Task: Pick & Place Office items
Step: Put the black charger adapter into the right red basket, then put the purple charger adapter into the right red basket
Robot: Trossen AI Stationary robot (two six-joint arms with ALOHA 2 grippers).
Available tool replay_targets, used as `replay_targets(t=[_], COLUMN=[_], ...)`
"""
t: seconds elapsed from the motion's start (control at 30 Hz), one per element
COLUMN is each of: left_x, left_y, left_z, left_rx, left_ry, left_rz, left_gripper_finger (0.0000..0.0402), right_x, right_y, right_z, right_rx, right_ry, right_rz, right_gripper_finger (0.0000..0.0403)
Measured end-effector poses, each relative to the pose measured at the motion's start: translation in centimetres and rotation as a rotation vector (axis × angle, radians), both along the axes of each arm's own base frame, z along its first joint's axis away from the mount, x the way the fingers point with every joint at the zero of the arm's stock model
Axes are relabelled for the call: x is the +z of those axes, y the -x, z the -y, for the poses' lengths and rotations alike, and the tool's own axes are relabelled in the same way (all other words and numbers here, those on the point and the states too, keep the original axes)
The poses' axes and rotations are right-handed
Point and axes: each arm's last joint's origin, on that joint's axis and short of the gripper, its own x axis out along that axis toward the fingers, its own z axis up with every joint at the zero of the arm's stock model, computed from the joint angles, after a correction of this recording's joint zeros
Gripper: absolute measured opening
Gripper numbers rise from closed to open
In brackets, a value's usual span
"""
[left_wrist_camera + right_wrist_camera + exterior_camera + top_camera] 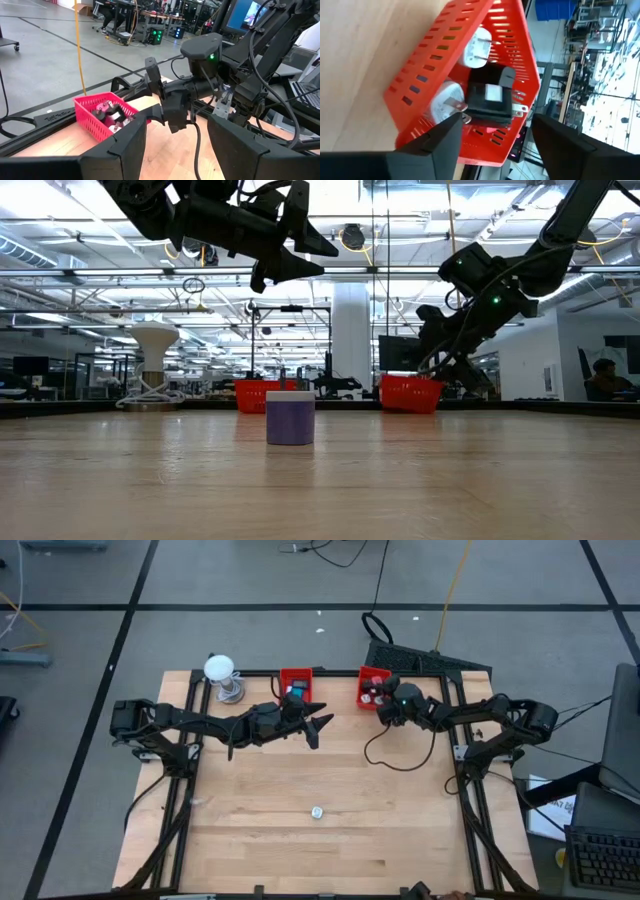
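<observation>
One small pale round piece (317,812) stands alone on the wood toward the near edge; in the low view it is a short purple cylinder (290,417) with a white top. The left red bin (295,684) holds cyan and dark pieces. The right red bin (427,75) holds two white round plugs (475,47) and a black block (490,95). My left gripper (320,728) hovers open above the table just near of the left bin, high in the low view (292,258). My right gripper (383,707) hangs open over the right bin's near end, fingers either side of it in the right wrist view (495,135).
A white ball on a metal stand (222,675) sits at the far left corner. A black cable (400,755) loops onto the wood below the right arm. Black frame rails (470,790) run along both table sides. Bare wood spreads around the lone piece.
</observation>
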Motion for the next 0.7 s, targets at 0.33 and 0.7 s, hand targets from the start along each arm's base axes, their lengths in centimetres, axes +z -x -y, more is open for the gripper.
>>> replay_targets(t=[0.33, 0.7], left_x=[0.0, 0.0], left_y=[0.0, 0.0], left_z=[0.0, 0.0], left_rx=[0.000, 0.000], left_ry=[0.000, 0.000], left_rz=[0.000, 0.000], left_gripper_finger=[0.0214, 0.0214], right_x=[0.3, 2.0], right_y=[0.0, -1.3], right_z=[0.3, -0.6], right_rx=[0.000, -0.037], right_ry=[0.050, 0.202], right_rz=[-0.002, 0.107], right_gripper_finger=[0.0253, 0.0248])
